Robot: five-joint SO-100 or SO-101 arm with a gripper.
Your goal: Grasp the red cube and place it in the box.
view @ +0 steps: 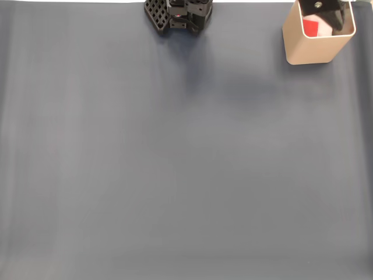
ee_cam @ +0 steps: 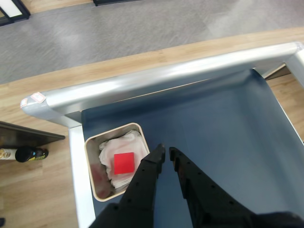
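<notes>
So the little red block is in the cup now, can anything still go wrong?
The small red cube lies on crumpled white padding inside the tall tan box, so it looks placed. The black two-finger gripper hangs close above the rim, nearly closed. It might bump the thin wall and tip the box, which stands near the blue mat's edge.

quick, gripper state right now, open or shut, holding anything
Gripper: nearly shut, fingertips a narrow gap apart, holding nothing. The small bright red cube lies on crumpled white padding inside the tall tan box.
</notes>
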